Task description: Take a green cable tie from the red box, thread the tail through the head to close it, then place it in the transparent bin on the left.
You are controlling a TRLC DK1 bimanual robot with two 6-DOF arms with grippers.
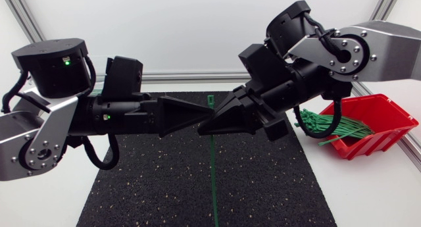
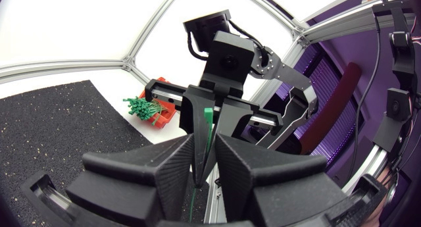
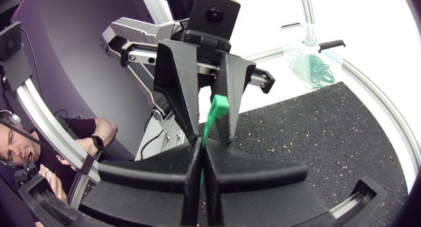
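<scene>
Black mat is lying under everything. The left arm and right arm are meeting nose to nose over its middle. Off the mat on the right arm's side, the red box is holding a bunch of spare ties. Past the mat on the left, the transparent bin is standing w/ closed loops inside.

The right gripper is clamping the cable tie, fingers pressed together w/ the strap coming out between them. The left gripper is facing it tip to tip w/ the strap running through it. Can't tell if it's actually pinching.

Tie isn't looped yet. Its head is poking out just beyond both grippers, and the long tail is trailing free over the mat.

Imo the step in hand is tail into head. Both grippers are crowding the head end, so nothing's controlling the tail.

Doing it well:
- one gripper holding the head steady w/ the slot unblocked
- the other regripping close to the tail tip so the free end isn't flopping
- curving round slowly & squaring up before pushing

Risks: strap twisting, or the tip skating past the slot.
</scene>
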